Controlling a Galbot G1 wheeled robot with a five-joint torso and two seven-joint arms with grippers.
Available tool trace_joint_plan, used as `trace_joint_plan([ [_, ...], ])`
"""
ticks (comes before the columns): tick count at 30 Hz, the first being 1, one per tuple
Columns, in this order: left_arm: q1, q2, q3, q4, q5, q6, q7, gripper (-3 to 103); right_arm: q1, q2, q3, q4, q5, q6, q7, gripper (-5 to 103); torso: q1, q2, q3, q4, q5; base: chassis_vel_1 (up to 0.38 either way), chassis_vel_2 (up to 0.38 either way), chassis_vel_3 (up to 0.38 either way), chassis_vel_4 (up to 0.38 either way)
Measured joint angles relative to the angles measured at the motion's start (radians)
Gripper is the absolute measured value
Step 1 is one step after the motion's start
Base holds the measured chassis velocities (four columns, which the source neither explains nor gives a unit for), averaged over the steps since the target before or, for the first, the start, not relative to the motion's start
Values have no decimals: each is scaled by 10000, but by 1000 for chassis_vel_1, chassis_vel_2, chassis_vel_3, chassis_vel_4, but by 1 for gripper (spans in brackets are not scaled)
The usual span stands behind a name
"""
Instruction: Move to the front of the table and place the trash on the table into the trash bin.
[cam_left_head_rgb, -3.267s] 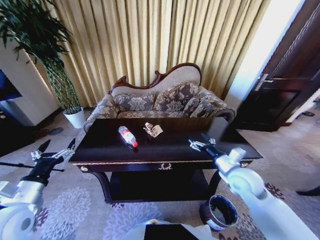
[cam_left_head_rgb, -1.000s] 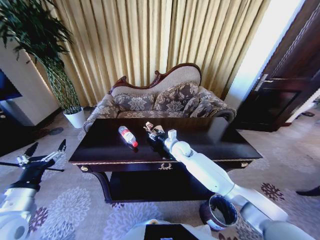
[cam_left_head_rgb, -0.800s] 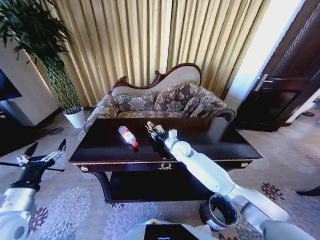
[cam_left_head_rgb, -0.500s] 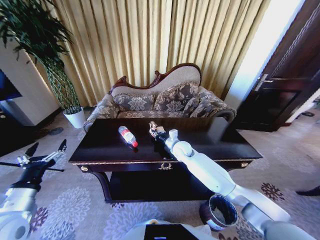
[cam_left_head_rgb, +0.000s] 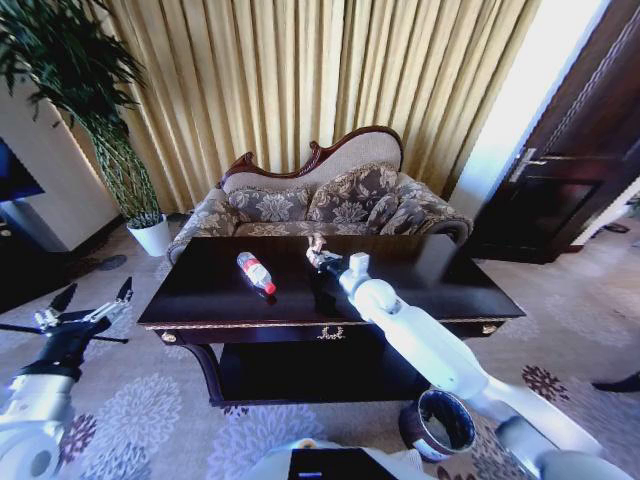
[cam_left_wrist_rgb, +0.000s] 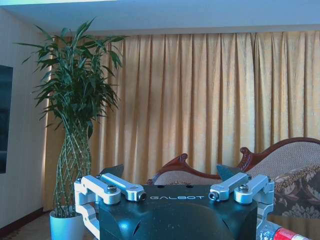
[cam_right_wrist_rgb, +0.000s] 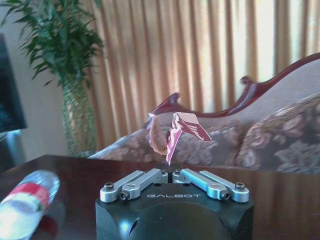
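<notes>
Our right gripper (cam_left_head_rgb: 318, 255) jaws clamped on wrapper (cam_right_wrist_rgb: 175, 131), lifted above counter (cam_left_head_rgb: 200, 290); bottle (cam_left_head_rgb: 256, 272) beside. Left gripper (cam_left_head_rgb: 92, 310) jaws spread, off counter.

The head camera looks forward and down over the large dark glossy wooden table (cam_left_head_rgb: 210, 290) toward the gold pleated curtains (cam_left_head_rgb: 300, 90). Both wrist cameras sit low, facing those curtains and the carved patterned sofa (cam_right_wrist_rgb: 280, 130), the right one close above the tabletop.
</notes>
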Motion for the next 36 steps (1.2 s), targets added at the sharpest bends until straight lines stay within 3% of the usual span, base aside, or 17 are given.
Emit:
trace_joint_plan([
  [9, -87, 95, 6, 47, -134, -65, 4, 100, -1476, -1070, 2426, 669, -112, 155, -331, 0, 0, 0, 0, -2, 2, 0, 0, 0, 0],
  [13, -184, 225, 40, 127, -202, -72, 8, 100, -2822, -1858, 4089, 1425, -210, 387, -824, 0, 0, 0, 0, -2, 3, 0, 0, 0, 0],
  [18, -246, 373, 63, 249, -307, -73, 10, 100, -4065, -2190, 5004, 2166, -324, 488, -860, 0, 0, 0, 0, -1, -1, 0, 0, 0, 0],
  [29, -298, 976, 37, 748, -667, 69, -16, 100, -8069, -1273, 8133, 3730, -1315, 1091, -1496, 0, -1, 1, -1, -2, -1, 0, 0, 0, 0],
  [36, -292, 1041, 31, 661, -666, 443, -147, 100, -9220, -818, 8768, 4296, -1361, 1261, -1540, 0, 0, 1, 0, 0, -3, 0, 0, 0, 0],
])
